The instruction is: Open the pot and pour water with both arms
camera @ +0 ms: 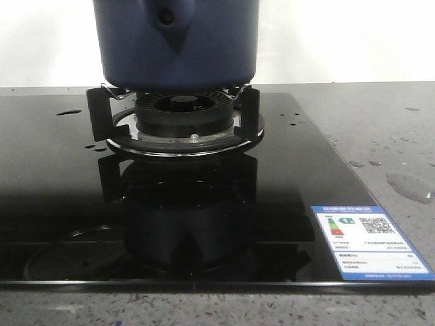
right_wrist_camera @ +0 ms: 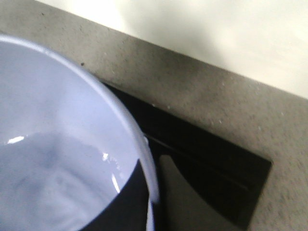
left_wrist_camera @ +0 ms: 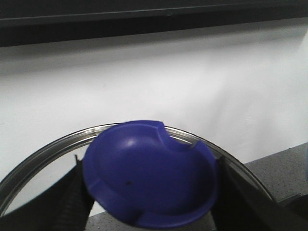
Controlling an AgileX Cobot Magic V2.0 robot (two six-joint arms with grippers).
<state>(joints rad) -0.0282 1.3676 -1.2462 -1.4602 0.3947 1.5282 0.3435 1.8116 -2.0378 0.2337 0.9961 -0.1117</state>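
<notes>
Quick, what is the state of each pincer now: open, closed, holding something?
Left pincer: closed on the blue knob of a glass lid.
Right pincer: closed on the rim of a pale bowl.

The pot [camera: 175, 44] is cut off by the front view's top edge, hiding its rim. The label [camera: 370, 241] print is too small to read. The lid [left_wrist_camera: 149, 175] hides the left gripper's fingertips.

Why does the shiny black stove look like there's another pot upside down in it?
Front view: the glossy black cooktop acts like a mirror, reflecting the burner stand and the pot as a dark shape. Left wrist view: the close blue lid knob looks soft and blurry. Right wrist view: small bright glints on the water.
</notes>
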